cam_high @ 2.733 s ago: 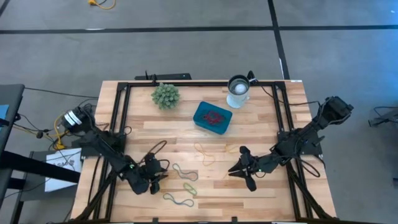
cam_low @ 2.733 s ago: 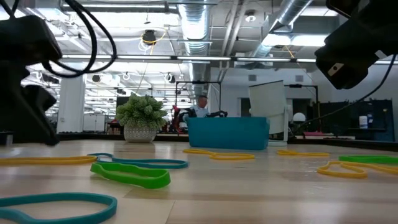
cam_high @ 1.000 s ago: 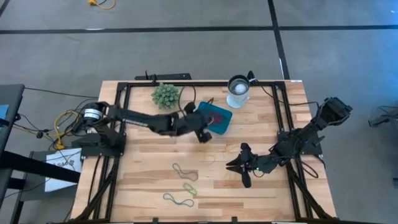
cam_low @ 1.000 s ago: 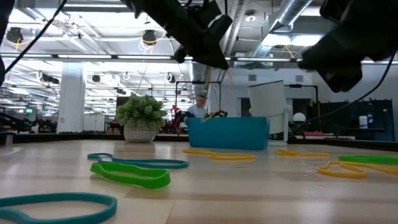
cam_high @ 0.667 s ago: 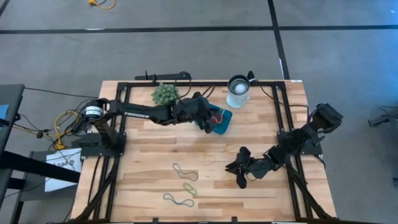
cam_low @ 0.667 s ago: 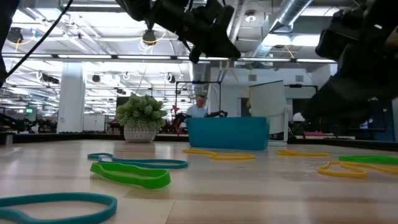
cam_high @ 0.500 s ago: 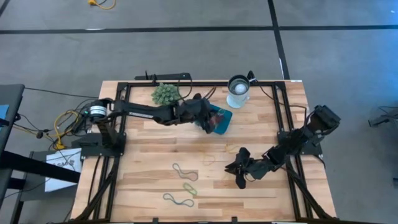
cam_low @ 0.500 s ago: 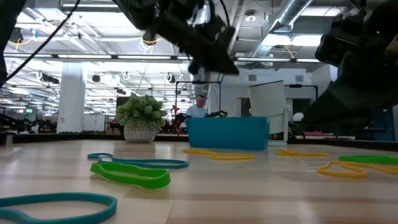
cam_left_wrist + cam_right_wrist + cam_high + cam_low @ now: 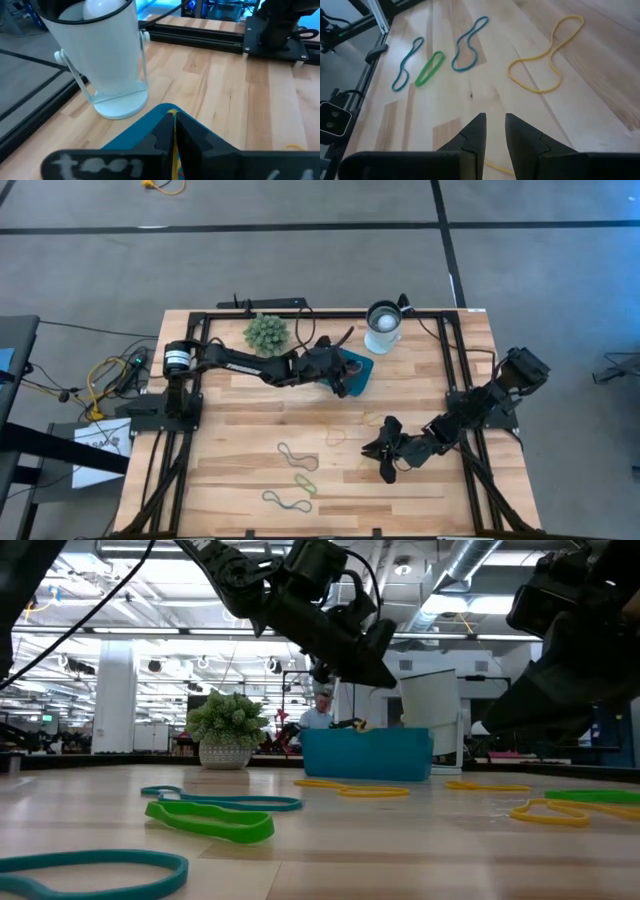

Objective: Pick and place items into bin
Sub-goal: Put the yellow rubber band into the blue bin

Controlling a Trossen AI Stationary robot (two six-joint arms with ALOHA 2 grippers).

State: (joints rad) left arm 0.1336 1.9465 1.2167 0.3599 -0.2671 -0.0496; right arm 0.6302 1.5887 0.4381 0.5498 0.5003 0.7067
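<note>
The teal bin (image 9: pixel 360 376) stands at the table's far middle, and my left gripper (image 9: pixel 347 380) hovers just over it, shut on a yellow rubber band (image 9: pixel 174 131). Loose bands lie on the wood: two yellow (image 9: pixel 335 435) (image 9: pixel 372 420), a teal one (image 9: pixel 297 457), a green one (image 9: pixel 305 483) and a teal-green one (image 9: pixel 283 501). My right gripper (image 9: pixel 385 457) stands open low over the table's near right, with a yellow band (image 9: pixel 496 168) running under its fingers; whether it touches that band I cannot tell. My left gripper pinches a yellow band (image 9: pixel 174 120) between its two shut fingers; only a thin strip shows in the slit. The fingers slant down from the table's left, above the bin's rim (image 9: pixel 150 127). A yellow bit (image 9: pixel 360 725) shows over the bin's top edge.
A white cup with a dark rim (image 9: pixel 383 323) stands just beyond the bin, close to my left gripper. A spiky green plant (image 9: pixel 266 332) sits at the far left. A black frame (image 9: pixel 300 315) borders the table. Open wood lies between the bin and the loose bands.
My left gripper has carried the yellow band toward the table's right and far edge, rising from low among the loose bands to just over the bin and tipping its fingers further down. My right gripper has sunk a little toward the table.
</note>
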